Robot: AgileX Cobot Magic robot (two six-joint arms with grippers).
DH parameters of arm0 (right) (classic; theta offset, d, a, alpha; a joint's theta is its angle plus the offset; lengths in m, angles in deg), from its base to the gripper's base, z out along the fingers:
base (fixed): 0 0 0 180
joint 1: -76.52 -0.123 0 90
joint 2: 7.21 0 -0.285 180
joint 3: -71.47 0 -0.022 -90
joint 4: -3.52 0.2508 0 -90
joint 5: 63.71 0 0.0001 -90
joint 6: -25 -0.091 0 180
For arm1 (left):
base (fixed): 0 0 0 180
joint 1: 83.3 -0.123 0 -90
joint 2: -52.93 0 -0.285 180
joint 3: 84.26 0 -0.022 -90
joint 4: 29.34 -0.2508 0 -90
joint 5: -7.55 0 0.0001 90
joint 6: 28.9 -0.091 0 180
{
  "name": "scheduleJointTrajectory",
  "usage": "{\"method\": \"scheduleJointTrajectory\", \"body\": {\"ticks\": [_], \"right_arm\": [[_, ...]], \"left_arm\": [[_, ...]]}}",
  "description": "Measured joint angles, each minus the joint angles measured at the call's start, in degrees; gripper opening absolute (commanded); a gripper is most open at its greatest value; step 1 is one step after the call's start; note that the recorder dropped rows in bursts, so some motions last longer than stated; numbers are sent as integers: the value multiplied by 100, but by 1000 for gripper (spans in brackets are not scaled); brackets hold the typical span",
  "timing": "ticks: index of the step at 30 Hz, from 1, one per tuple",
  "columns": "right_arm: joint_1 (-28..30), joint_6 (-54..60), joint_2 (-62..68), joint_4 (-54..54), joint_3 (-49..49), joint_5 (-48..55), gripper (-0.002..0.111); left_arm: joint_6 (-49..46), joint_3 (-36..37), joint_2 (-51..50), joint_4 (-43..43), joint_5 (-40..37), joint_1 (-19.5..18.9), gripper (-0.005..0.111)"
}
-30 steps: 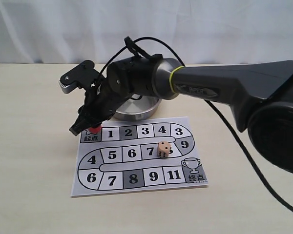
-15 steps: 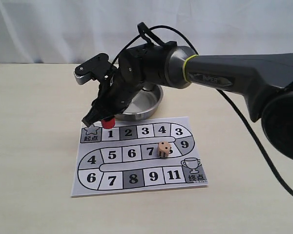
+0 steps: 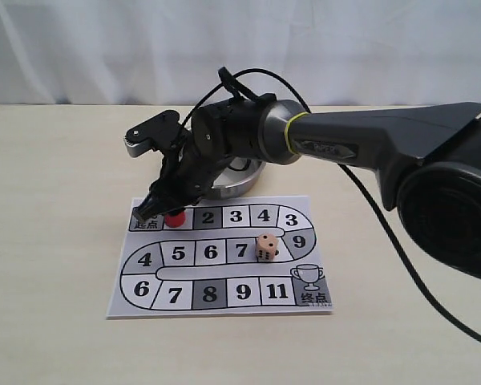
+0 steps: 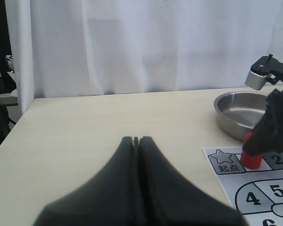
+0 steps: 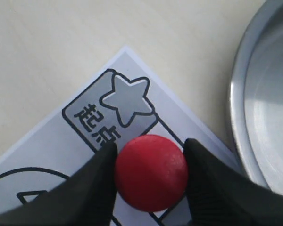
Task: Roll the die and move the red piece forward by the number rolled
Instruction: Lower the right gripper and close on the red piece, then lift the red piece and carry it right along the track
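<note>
Gripping the red piece point(image 3: 174, 218) in my right pincer point(image 5: 150, 162), I hold it at square 1 beside the start. The die point(image 3: 266, 246) rests on the board point(image 3: 224, 303) near 7; rolling appears done, advancing remains.

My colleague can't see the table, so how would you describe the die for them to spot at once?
Find the printed paper game board beside the round steel bowl. On its middle row, just past square 7, sits the small pale wooden cube with black pips. It is the only cube there; the other piece, a small red cylinder, is by the star square.
</note>
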Motion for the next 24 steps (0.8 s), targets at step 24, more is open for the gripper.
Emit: {"method": "scheduleJointTrajectory", "body": {"ticks": [24], "right_arm": [[238,-125,-1403,-84,-1778,-1054,4]], "left_arm": [[0,0,0,0,0,0,0]]}}
